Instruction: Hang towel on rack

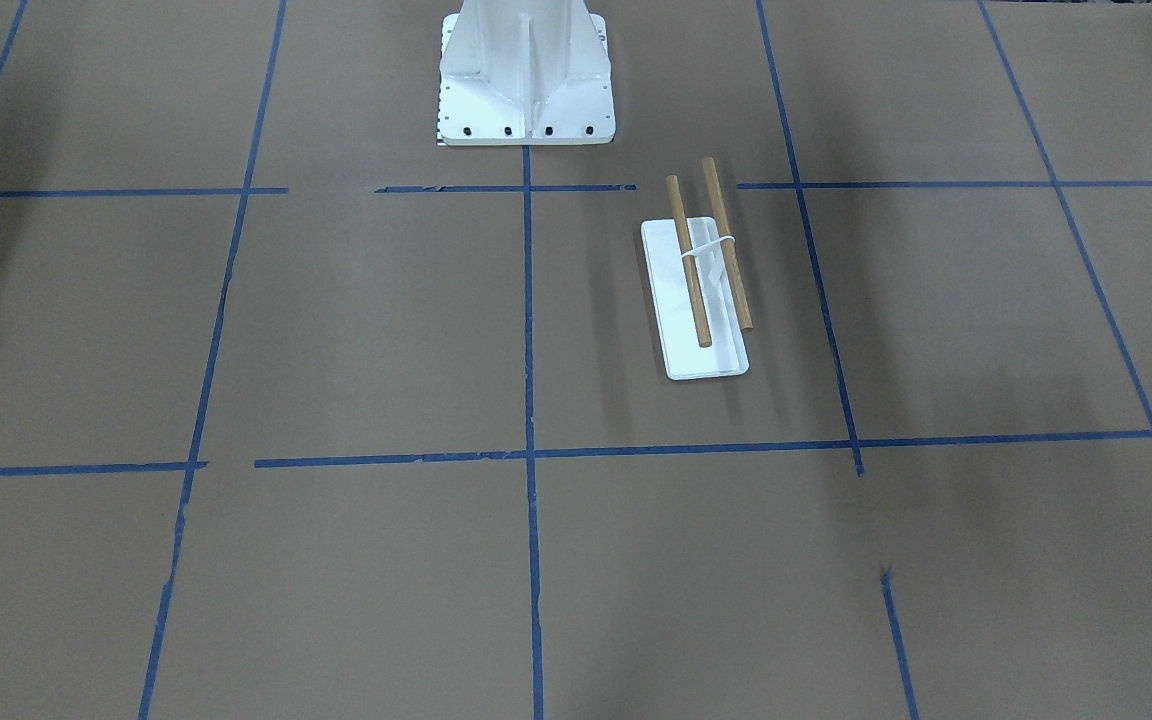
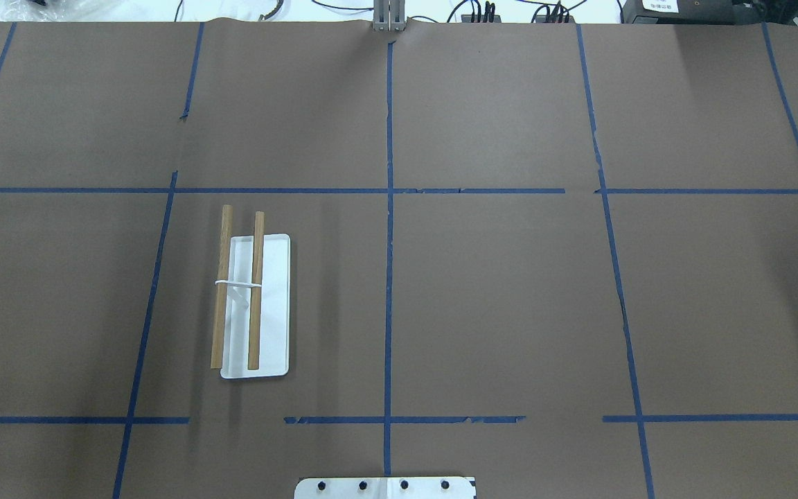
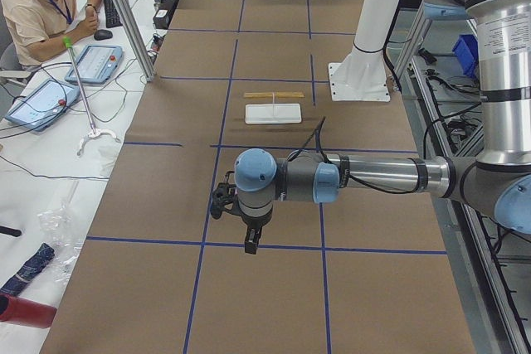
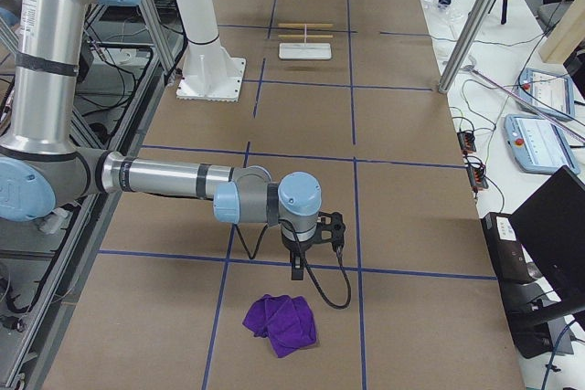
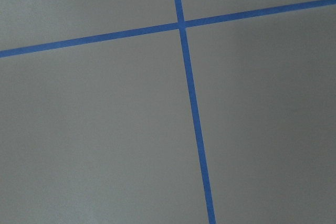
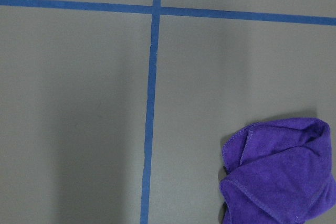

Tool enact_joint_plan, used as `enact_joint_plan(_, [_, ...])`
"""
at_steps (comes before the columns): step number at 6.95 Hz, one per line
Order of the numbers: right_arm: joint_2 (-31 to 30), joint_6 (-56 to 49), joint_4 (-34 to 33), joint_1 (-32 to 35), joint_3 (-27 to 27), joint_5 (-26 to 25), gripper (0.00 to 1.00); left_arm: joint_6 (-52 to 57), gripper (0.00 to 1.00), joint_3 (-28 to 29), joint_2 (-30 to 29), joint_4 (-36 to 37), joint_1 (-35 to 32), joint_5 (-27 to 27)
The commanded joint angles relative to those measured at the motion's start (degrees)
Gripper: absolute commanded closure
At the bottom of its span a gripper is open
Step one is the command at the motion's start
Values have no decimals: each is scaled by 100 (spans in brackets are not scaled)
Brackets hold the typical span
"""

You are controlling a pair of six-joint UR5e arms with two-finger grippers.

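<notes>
The rack (image 2: 274,305) has two wooden dowels on a white bracket over a flat white base. It stands left of the table's middle and also shows in the front view (image 1: 681,310) and both side views (image 3: 274,112) (image 4: 305,49). A crumpled purple towel (image 4: 281,324) lies at the table's right end, also in the right wrist view (image 6: 281,174). My right gripper (image 4: 297,273) hangs well above the table beside the towel, apart from it. My left gripper (image 3: 249,246) hangs over the table's left end. I cannot tell whether either is open or shut.
The large white bolted pedestal (image 1: 526,70) stands at the robot's side of the table. Blue tape lines grid the brown paper. An operator (image 3: 46,2) sits at a side bench with tablets (image 3: 91,62). Metal frame posts (image 4: 471,25) rise at the far table edge.
</notes>
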Motion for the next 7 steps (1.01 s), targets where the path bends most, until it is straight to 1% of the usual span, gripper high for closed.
enact_joint_plan(1, [1, 9, 9, 0, -5, 17, 0, 17, 0, -72, 0, 0, 7, 0])
enact_joint_plan(3, [27, 26, 26, -9, 12, 9, 0, 18, 0, -72, 9, -9, 7, 9])
enact_joint_plan(4, [88, 79, 427, -9, 4, -35, 0, 35, 0, -90, -69, -26, 7, 9])
enact_joint_plan(5, [97, 70, 587, -9, 21, -61, 0, 44, 0, -107, -140, -35, 16, 9])
enact_joint_plan(6, [228, 79, 867, -26, 12, -157, 0, 44, 0, -125, -228, -87, 7, 9])
enact_joint_plan(7, [455, 88, 914, -70, 30, -141, 0, 44, 0, -125, -307, -97, 16, 17])
